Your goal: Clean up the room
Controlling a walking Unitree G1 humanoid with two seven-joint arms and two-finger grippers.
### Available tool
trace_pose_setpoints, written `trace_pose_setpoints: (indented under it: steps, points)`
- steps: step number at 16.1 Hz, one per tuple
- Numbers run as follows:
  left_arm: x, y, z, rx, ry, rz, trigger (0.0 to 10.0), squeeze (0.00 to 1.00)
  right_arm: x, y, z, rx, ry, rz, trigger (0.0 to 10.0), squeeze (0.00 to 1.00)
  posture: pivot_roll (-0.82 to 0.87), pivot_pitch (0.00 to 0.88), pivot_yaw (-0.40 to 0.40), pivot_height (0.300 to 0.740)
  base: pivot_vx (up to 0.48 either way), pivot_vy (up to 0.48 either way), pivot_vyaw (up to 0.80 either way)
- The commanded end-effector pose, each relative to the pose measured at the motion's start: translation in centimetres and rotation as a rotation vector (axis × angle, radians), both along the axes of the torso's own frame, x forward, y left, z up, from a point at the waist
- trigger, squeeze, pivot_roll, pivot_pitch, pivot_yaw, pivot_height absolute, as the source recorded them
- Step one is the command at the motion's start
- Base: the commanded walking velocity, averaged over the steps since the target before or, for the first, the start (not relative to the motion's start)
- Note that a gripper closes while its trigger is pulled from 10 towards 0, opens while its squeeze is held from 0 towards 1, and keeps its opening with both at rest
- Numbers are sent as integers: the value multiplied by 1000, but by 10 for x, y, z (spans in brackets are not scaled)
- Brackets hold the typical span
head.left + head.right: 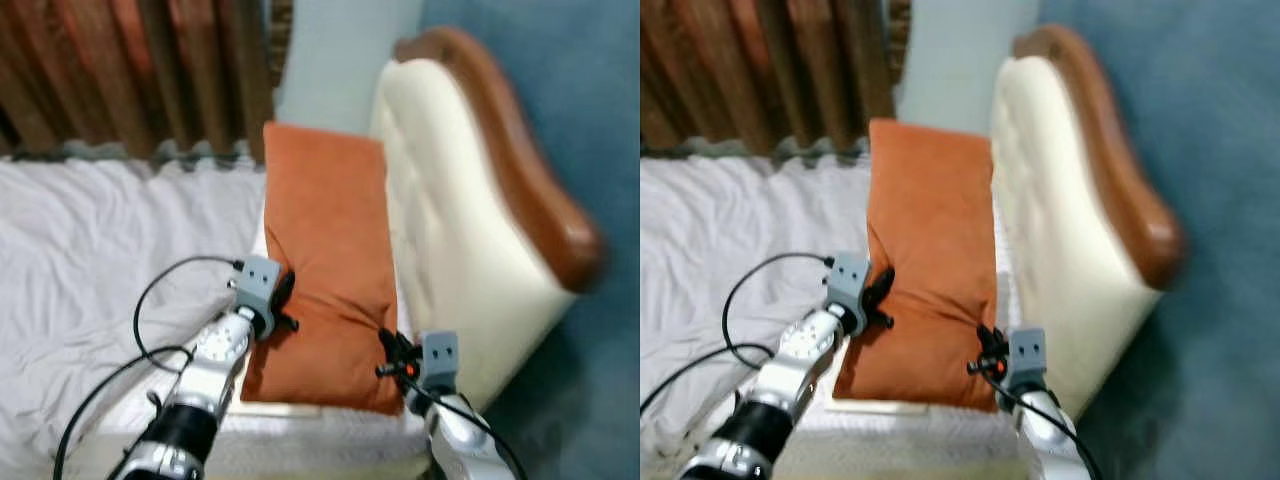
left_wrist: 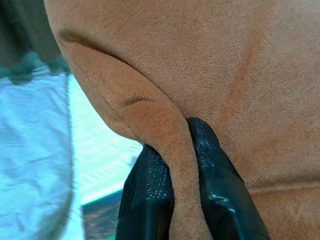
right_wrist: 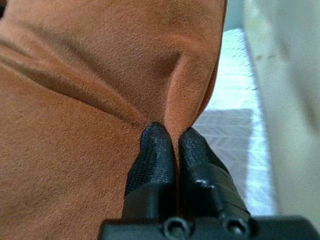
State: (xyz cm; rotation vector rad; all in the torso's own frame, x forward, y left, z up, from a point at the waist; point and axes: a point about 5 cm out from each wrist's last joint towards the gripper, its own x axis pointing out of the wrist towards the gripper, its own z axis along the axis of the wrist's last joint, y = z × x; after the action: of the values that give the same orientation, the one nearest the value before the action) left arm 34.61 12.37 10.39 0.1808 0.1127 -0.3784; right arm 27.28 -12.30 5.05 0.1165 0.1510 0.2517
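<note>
An orange pillow (image 1: 325, 250) is held up off the bed between my two grippers, by the cream headboard (image 1: 455, 210). My left gripper (image 1: 283, 300) is shut on a fold of the pillow's left edge; the fabric (image 2: 177, 165) is pinched between the black fingers (image 2: 150, 195). My right gripper (image 1: 392, 355) is shut on the pillow's right near corner, where the fingers (image 3: 155, 155) clamp a thin pleat of cloth (image 3: 187, 85).
A rumpled white sheet (image 1: 90, 260) covers the bed to the left. Brown curtains (image 1: 130, 70) hang behind it. The padded headboard with its curved wooden rim (image 1: 520, 170) stands on the right against a blue wall (image 1: 590, 90). A white quilted mattress edge (image 1: 300, 425) runs below the pillow.
</note>
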Motion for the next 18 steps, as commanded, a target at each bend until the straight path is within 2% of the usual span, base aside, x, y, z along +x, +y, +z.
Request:
trace_pose_setpoints:
  steps: [1,2,3,5,7,8,10,13,16,17,18]
  points:
    - [4,9,3,50,-11,26,10000,227,4,-17,4,-4,-16,-86,0,0,-30,75,-10,740,0,0,0]
    - [4,8,2,41,-5,15,10000,227,4,-15,3,-3,-10,-84,0,0,-28,80,-10,740,0,0,0]
    - [3,9,0,23,16,5,10000,1000,6,-12,0,-10,1,-84,0,0,-16,113,-1,740,0,0,0]
    - [2,17,-7,37,57,-10,10000,1000,14,-10,-7,-73,22,-154,0,0,31,234,32,740,0,0,0]
    - [2,18,-12,104,76,-58,10000,1000,26,-13,-9,-109,48,-245,0,0,48,302,49,740,0,0,0]
    - [2,18,-12,110,77,-64,10000,1000,27,-13,-10,-107,54,-253,0,0,48,302,49,740,0,0,0]
    - [2,33,-10,162,61,-73,10000,1000,39,-10,-12,-114,82,-282,0,0,94,397,86,740,0,0,0]
    - [-4,44,-13,172,66,-73,10000,1000,51,-10,-7,-122,82,-349,0,0,114,426,95,740,0,0,0]
    - [-14,36,-6,144,30,-120,10000,1000,61,-9,5,1,70,-417,0,0,116,407,91,740,0,0,0]
    - [-32,20,-1,99,3,-180,10000,992,71,-13,15,152,70,-488,0,0,113,395,87,740,0,0,0]
    - [-40,15,0,82,0,-201,10000,992,74,-15,18,193,68,-507,0,0,112,394,86,740,0,0,0]
